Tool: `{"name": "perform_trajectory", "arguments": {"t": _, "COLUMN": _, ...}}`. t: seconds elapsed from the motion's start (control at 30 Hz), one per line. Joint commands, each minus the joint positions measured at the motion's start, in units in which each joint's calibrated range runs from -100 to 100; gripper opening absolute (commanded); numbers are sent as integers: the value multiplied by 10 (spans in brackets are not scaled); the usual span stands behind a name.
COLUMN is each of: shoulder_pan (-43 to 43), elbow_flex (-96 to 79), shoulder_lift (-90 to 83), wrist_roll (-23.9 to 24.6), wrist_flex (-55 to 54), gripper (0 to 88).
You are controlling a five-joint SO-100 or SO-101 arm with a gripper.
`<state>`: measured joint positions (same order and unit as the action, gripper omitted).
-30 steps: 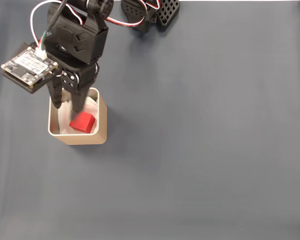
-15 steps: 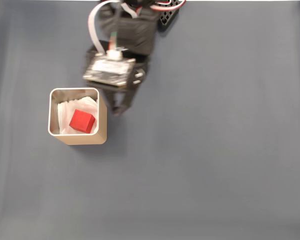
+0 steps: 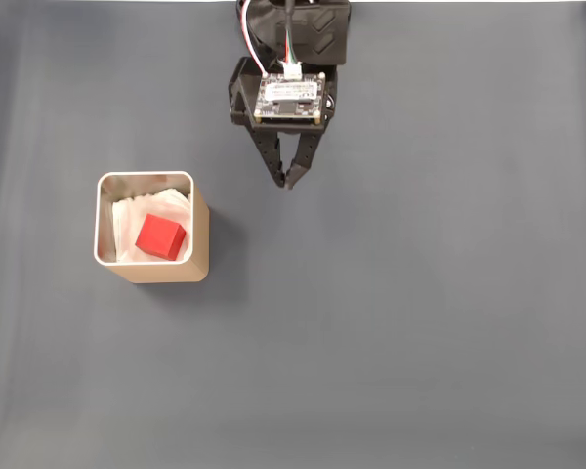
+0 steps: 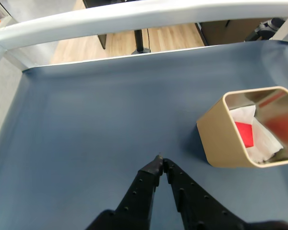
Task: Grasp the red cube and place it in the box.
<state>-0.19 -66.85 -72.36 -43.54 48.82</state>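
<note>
Red cube sits inside the box near the bench's left edge; my gripper, jaws clenched on nothing, hangs by the far edge.

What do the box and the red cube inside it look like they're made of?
The box: tan matte walls, maybe plastic or card. Its rim looks like thin metal, and the inner wall mirrors red in the wrist view. The lining looks like crumpled white paper. The red cube: plain matte faces, possibly painted wood or plastic.

A dark blue-grey cloth covered the worktop. The box stood directly on it, left of centre in the fixed view, upright and alone.
</note>
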Motion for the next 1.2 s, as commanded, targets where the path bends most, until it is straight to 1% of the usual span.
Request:
{"name": "perform_trajectory", "arguments": {"t": 0.0, "shoulder_pan": -6, "elbow_flex": -35, "shoulder_lift": -64, "wrist_roll": 0, "wrist_flex": -7, "gripper": 1}}
{"name": "perform_trajectory", "arguments": {"t": 0.4, "shoulder_pan": -11, "elbow_flex": -203, "shoulder_lift": -215, "wrist_roll": -2, "wrist_flex": 4, "gripper": 1}}
{"name": "perform_trajectory", "arguments": {"t": 0.77, "shoulder_pan": -7, "elbow_flex": -324, "shoulder_lift": -274, "wrist_roll": -8, "wrist_flex": 4, "gripper": 1}}
{"name": "perform_trajectory", "arguments": {"t": 0.93, "shoulder_pan": -16, "elbow_flex": -330, "shoulder_lift": -276, "wrist_roll": 1, "wrist_flex": 49, "gripper": 1}}
{"name": "perform_trajectory", "arguments": {"t": 1.17, "shoulder_pan": -13, "elbow_flex": -330, "shoulder_lift": -276, "wrist_roll": 7, "wrist_flex": 141, "gripper": 1}}
